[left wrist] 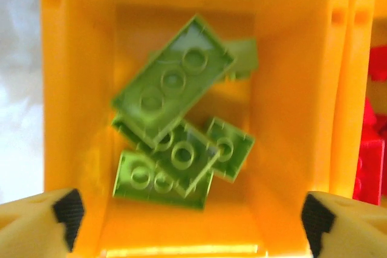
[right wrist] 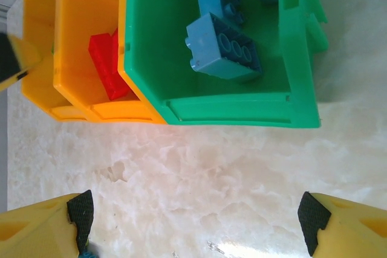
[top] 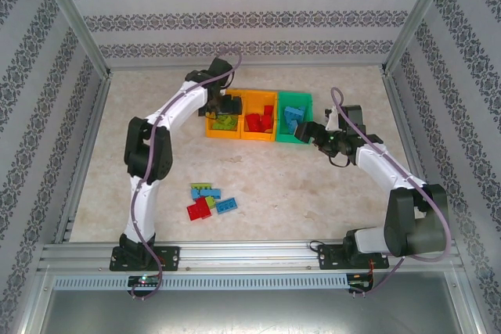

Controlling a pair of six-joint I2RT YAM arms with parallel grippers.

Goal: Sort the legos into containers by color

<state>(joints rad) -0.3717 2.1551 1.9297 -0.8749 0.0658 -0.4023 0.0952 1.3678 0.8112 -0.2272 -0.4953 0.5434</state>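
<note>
The left end effector hangs over the left orange bin, fingers spread wide with nothing between them. Straight below it, several lime green bricks lie piled on the bin floor. The right end effector, also spread wide and empty, is over bare surface just near of the green bin, which holds blue bricks. The middle orange bin holds red bricks. Loose bricks in blue, green and red lie clustered on the near left, well apart from both end effectors.
</note>
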